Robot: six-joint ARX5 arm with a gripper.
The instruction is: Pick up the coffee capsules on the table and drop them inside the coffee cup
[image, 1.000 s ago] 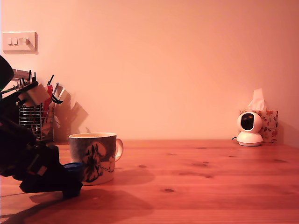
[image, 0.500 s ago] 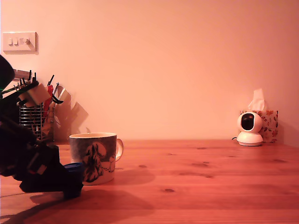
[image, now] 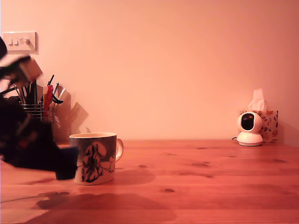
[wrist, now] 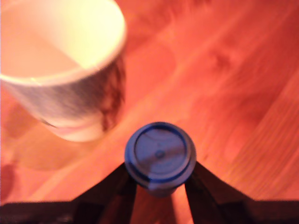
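The jaws gripped the blue capsule (wrist: 160, 156), low in the wrist frame, clear of the table (wrist: 243, 93). The carry was underway; next it needed centring over the cup (wrist: 60, 65), upper left.

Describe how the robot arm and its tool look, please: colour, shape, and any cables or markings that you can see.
In the exterior view the arm is a bulky black mass, blurred, with a pale boxy part near its top and thin dark cables beside that. The tool shows in the wrist view as two dark, wedge-shaped fingers that narrow toward their tips. No markings can be read.
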